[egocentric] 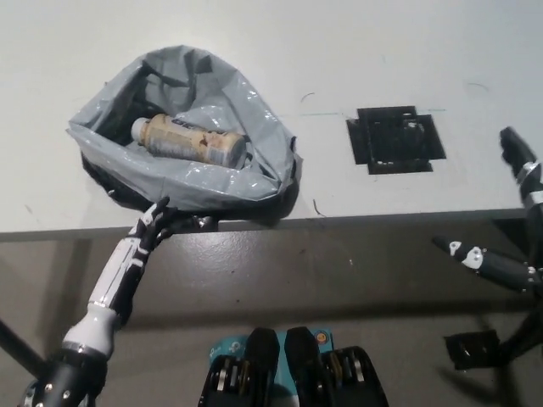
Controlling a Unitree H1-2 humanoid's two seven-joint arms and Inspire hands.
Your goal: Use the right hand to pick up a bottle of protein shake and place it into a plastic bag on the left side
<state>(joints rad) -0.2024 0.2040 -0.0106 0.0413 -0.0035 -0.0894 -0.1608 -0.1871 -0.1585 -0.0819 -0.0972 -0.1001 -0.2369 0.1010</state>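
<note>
A tan protein shake bottle (188, 141) lies on its side inside the grey plastic bag (212, 89), cap pointing left. The bag sits open on the left of the white table (407, 51), its lower rim at the front edge. My white left hand (149, 227) reaches up from below and is open at the bag's lower rim at the table edge. My black right hand (528, 199) is at the far right, past the table's front edge and well away from the bag. Its fingers (480, 258) are spread and hold nothing.
A black square patch (396, 138) marks the table to the right of the bag. The table's front edge (382, 216) runs across the middle of the picture, with dark floor below it.
</note>
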